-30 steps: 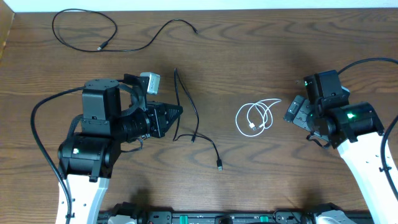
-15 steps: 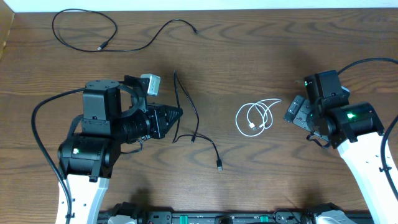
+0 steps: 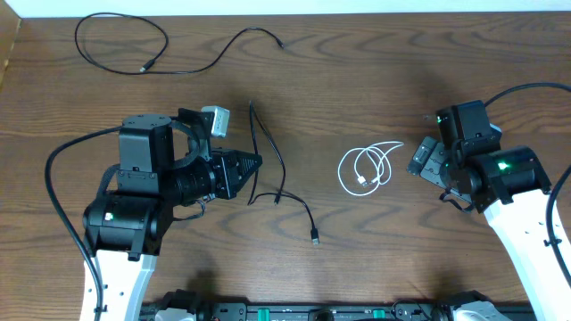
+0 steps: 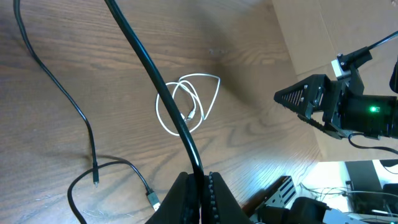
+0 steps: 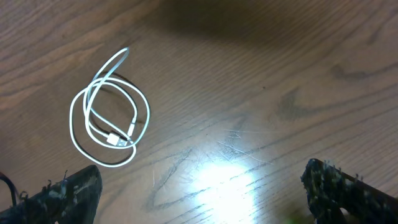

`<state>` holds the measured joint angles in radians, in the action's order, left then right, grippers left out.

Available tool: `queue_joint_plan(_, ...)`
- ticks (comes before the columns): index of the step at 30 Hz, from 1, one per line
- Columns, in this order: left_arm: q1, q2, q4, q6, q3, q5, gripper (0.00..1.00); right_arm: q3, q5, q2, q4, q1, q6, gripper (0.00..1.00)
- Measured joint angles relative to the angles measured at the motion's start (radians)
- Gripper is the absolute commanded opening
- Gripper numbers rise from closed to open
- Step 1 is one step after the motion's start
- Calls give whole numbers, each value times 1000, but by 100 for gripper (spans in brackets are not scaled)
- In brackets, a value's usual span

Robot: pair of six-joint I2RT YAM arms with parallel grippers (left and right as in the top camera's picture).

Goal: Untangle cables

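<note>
Nearest the robot, the left gripper (image 3: 256, 162) was clamped on a black cable (image 4: 145, 62) that trailed loosely across the middle of the wooden table (image 3: 401, 80). To its right, a coiled white cable (image 5: 110, 138) lay just beside the wide-open, empty right gripper (image 3: 421, 161). A second black cable (image 3: 167, 43) lay looped at the far left edge.

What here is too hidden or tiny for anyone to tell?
Left wrist: the held thin black cable, pinched stretch hidden inside the shut left gripper, far run cut off by the top edge.
Overhead: its plug types, too small.
Right wrist: most of the open right gripper, cut off by the bottom edge.
</note>
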<state>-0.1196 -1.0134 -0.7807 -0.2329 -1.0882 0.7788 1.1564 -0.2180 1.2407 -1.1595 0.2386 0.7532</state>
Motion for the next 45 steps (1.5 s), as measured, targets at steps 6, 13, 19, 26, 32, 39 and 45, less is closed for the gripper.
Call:
queue_joint_plan(6,0,0,0,-3,0,0,7,0,0,0,0,0,0,99)
queue_joint_plan(13,0,0,0,-4,0,0,7,0,0,0,0,0,0,99)
queue_joint_plan(19,0,0,0,-4,0,0,8,0,0,0,0,0,0,99)
queue_joint_plan(26,0,0,3,-8,0,0,8,0,0,0,0,0,0,99)
queue_joint_plan(32,0,0,19,-27,0,0,7,0,0,0,0,0,0,99)
queue_joint_plan(39,0,0,30,-33,0,0,7,0,0,0,0,0,0,99)
queue_joint_plan(45,0,0,48,-78,0,-6,7,0,0,0,0,0,0,99)
